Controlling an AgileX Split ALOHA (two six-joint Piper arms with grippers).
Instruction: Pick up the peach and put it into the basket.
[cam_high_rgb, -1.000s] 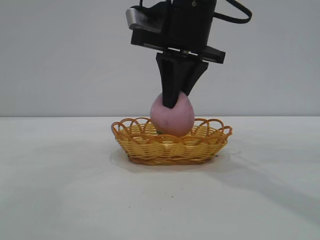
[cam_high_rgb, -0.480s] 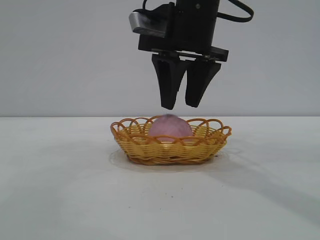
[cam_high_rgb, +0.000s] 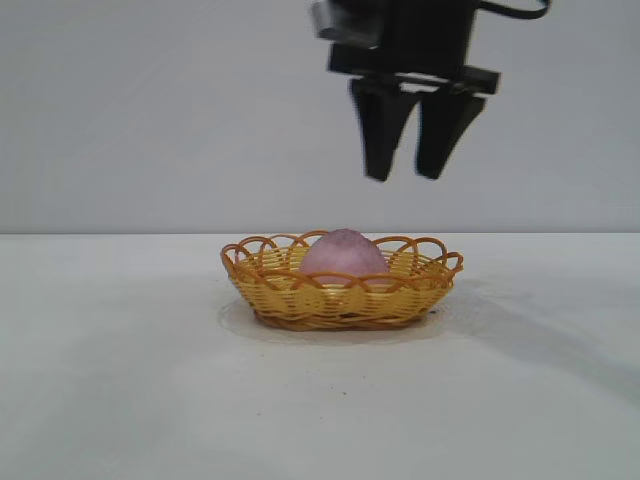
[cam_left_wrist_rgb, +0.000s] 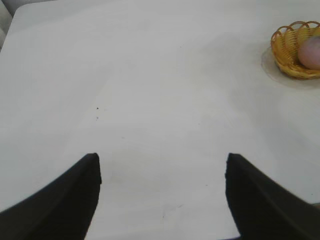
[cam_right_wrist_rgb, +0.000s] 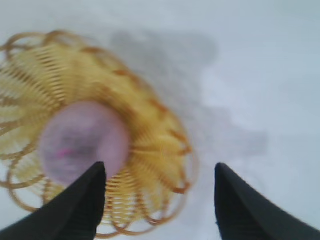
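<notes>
I've let go: the peach (cam_high_rgb: 344, 254) now sits in the basket (cam_high_rgb: 262, 283), and my right gripper (cam_high_rgb: 410, 172), fingers spread wide and empty, has lifted toward upper right. Task looks done.

My left gripper (cam_left_wrist_rgb: 161, 170) hangs wide over bare table (cam_left_wrist_rgb: 150, 75).

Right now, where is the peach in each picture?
Exterior view: the peach sits in the basket at the middle, below the open right gripper.
Left wrist view: the peach is at the far right edge, in the basket; the left gripper is open over bare table.
Right wrist view: the peach is left of centre.
Shared landmark: the yellow-orange basket.
</notes>
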